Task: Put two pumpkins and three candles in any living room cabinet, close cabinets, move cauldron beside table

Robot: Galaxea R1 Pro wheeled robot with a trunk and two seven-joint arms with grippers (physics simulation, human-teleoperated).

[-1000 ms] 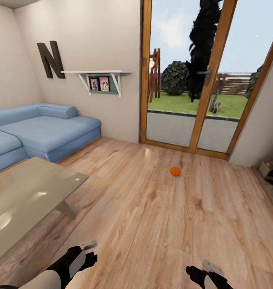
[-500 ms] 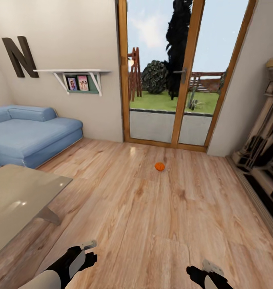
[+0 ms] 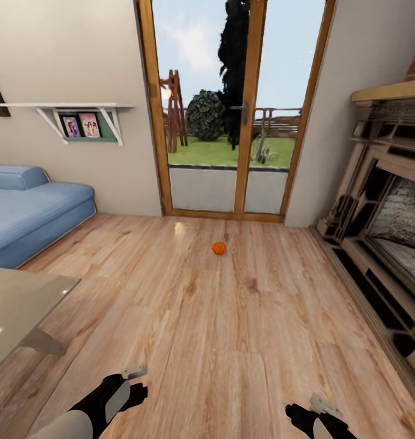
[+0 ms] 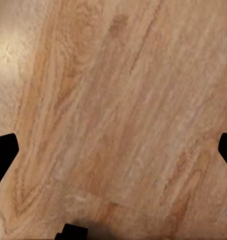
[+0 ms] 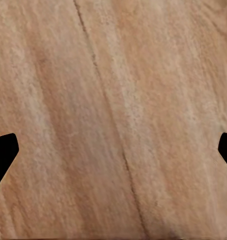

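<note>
- Swinging rightward since the earlier frames, the head camera is now losing the wall letter "N" at the edge and taking in a fireplace (image 3: 384,201); no other writing is readable.
- One pumpkin (image 3: 219,248) is sitting on the wood floor (image 3: 231,329), near the glass doors (image 3: 231,122), well apart from both arms.
- Left gripper (image 4: 113,150) is hanging over bare floor, fingers spread wide, holding nothing.
- Right gripper (image 5: 113,150) is doing likewise, wide open and empty.
- Sofa (image 3: 30,213) and table (image 3: 12,305) are lying leftward.

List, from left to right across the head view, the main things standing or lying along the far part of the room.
Blue sofa → wall shelf → glass door → pumpkin on the floor → fireplace.
</note>
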